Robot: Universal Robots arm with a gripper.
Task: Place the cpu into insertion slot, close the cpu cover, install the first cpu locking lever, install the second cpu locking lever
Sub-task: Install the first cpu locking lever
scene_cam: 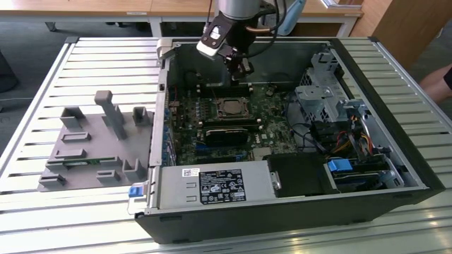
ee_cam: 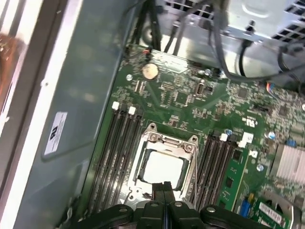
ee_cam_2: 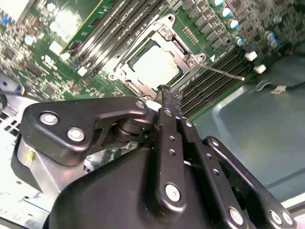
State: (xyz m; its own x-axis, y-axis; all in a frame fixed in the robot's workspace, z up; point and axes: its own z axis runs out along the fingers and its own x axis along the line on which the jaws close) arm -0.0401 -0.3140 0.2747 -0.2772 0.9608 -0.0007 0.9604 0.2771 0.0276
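The open case (scene_cam: pixel 282 225) holds the green board (ee_cam: pixel 181 102). In the exterior view my gripper (scene_cam: pixel 238 67) hangs above it, with the slot (scene_cam: pixel 232 107) at its 6 o'clock, near but apart. My fingers are pressed together on nothing. The cover (ee_cam: pixel 167 139) lies flat over the slot, and the cpu (ee_cam: pixel 162 169) shows pale through its window, so it looks seated. A thin lever (ee_cam_2: pixel 221 72) juts out beside the cover, and I judge it unlatched. Latching it well means bearing on the rod near its end with the closed tip, steering it under its hook and staying off the cpu.
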